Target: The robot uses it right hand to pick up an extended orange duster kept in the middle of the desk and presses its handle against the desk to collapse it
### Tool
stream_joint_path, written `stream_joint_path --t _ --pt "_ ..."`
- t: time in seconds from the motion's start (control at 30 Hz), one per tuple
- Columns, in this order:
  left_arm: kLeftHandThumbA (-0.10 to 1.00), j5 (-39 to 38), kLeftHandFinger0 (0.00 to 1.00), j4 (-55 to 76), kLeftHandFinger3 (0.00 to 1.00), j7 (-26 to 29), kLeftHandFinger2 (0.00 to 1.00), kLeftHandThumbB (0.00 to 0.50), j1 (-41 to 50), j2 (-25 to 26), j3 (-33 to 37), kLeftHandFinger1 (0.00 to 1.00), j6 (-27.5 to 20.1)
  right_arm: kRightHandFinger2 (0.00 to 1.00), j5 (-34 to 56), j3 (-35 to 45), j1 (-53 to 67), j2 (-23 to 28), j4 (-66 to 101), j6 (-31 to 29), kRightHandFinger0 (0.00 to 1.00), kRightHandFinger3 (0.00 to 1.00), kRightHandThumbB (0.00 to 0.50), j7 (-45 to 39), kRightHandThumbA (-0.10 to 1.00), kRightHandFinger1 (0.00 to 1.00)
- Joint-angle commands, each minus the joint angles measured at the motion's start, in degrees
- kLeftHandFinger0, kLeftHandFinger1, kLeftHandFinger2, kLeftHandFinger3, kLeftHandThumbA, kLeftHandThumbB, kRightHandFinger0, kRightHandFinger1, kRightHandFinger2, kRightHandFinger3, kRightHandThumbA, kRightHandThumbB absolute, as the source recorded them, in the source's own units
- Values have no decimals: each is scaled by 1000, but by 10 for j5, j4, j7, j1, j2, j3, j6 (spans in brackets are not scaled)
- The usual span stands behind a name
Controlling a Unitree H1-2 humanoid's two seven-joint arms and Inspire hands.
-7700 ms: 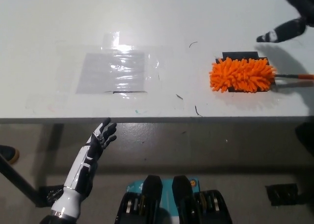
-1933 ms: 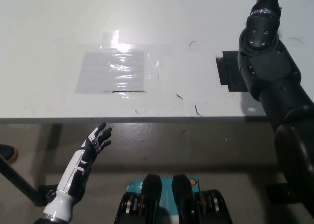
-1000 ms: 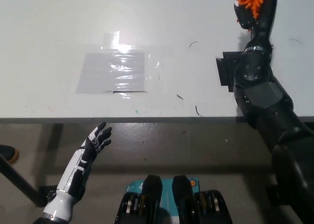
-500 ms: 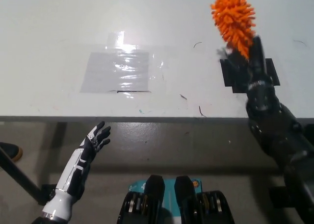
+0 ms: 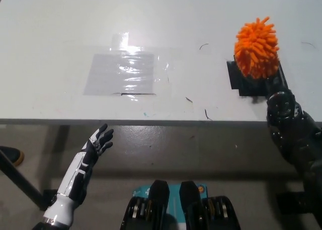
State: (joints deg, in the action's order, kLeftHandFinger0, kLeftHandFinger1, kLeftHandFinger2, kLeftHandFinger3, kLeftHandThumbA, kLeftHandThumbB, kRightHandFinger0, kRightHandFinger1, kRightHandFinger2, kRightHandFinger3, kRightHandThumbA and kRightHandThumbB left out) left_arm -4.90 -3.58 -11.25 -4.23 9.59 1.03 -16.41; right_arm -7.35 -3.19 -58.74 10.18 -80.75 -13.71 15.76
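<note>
1. Head view looks steeply down on a white desk (image 5: 60,39) with the duster (image 5: 257,48) held over its right part.
2. Only the duster's fluffy head shows, turned up toward the camera, so its long axis seems to run close to upright, head on top; the handle is hidden beneath the head.
3. The head is a bright orange, roundish clump of thick, soft, noodle-like strands sticking out on all sides.
4. It covers part of a black patch (image 5: 240,83) fixed to the desk near the front edge.
5. The black right arm (image 5: 294,134) rises from the lower right to just under the orange head; the right hand itself is hidden by the head and the wrist, so its fingers cannot be made out and whether they are grasping the handle cannot be told.
6. The white left hand (image 5: 96,145) rests below the desk's front edge at lower left, holding nothing, fingers spread apart and pointing up toward the desk.
7. A sheet of clear, shiny film (image 5: 122,71) is taped flat on the desk's middle left, well apart from the duster.
8. A few short dark marks (image 5: 206,112) lie on the desk between the film and the black patch.
9. No brand, label or readable writing can be made out on the duster, the desk or the film.
</note>
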Motion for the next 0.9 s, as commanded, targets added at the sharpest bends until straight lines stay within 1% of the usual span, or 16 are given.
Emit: stream_joint_path --t 0.0,0.03,0.13,0.2,0.27,0.3,0.43,0.47,0.5,0.6,0.63,0.67,0.7,0.8,0.83,0.87 --pt "1000 2 1000 8 1000 -2 1000 28 -7 8 -3 1000 -24 733 13 15 -6 17 8 -4 65 584 128 34 -100 423" --pt "1000 -6 1000 12 1000 -5 1000 47 -5 7 -3 1000 -14 659 9 21 -45 14 89 -70 10 579 115 55 -100 341" --pt "1000 -5 1000 13 1000 -5 1000 55 -3 5 -1 1000 -13 636 -7 23 -62 18 189 -93 0 623 118 63 -100 287" --pt "1000 -4 1000 13 1000 -5 1000 44 -3 6 -1 1000 -13 635 -17 23 -75 21 272 -63 0 640 112 53 -100 274" --pt "1000 -4 1000 11 1000 -5 1000 36 -5 5 -1 1000 -14 580 -29 22 -97 27 336 -31 0 561 137 50 -100 242" --pt "1000 -5 1000 10 1000 -6 1000 30 -6 5 -1 1000 -15 574 -39 17 -107 34 361 -11 0 564 135 42 -100 231" --pt "1000 -4 1000 11 1000 -5 1000 42 -9 6 -3 1000 -8 619 -113 -28 -158 78 382 -7 0 607 134 24 -100 254" --pt "1000 -3 1000 12 1000 -4 1000 42 -9 7 -3 1000 -6 621 -118 -32 -162 82 385 3 0 585 136 18 -100 256" --pt "1000 -3 1000 12 1000 -5 1000 41 -10 8 -3 1000 -7 596 -130 -42 -172 90 377 4 1 532 144 17 -100 197" --pt "1000 -2 1000 14 1000 -6 1000 42 -10 10 -3 1000 -7 608 -179 -95 -205 118 326 1 0 598 165 0 -100 169" --pt "1000 -2 1000 16 1000 -6 1000 50 -9 11 -3 1000 -3 597 -196 -118 -214 125 300 -4 180 597 174 -3 -100 211" --pt "1000 0 1000 16 1000 -5 1000 57 -8 10 -2 1000 -2 561 -207 -136 -218 129 282 -1 76 603 190 -13 -100 148" --pt "1000 3 1000 17 1000 -4 1000 64 -8 10 -2 1000 -2 570 -219 -155 -220 131 265 4 3 634 205 -13 -100 143" --pt "1000 4 1000 17 1000 -4 1000 64 -8 10 -1 1000 -3 534 -216 -175 -224 134 253 4 0 600 209 -5 -100 120" --pt "1000 7 1000 18 1000 -2 1000 79 -7 10 -1 1000 -2 624 -229 -199 -225 132 226 10 0 716 207 -12 -100 173" --pt "1000 13 1000 20 1000 0 1000 82 -6 10 -1 1000 -1 767 -251 -231 -225 130 188 20 0 819 210 -24 -100 277"
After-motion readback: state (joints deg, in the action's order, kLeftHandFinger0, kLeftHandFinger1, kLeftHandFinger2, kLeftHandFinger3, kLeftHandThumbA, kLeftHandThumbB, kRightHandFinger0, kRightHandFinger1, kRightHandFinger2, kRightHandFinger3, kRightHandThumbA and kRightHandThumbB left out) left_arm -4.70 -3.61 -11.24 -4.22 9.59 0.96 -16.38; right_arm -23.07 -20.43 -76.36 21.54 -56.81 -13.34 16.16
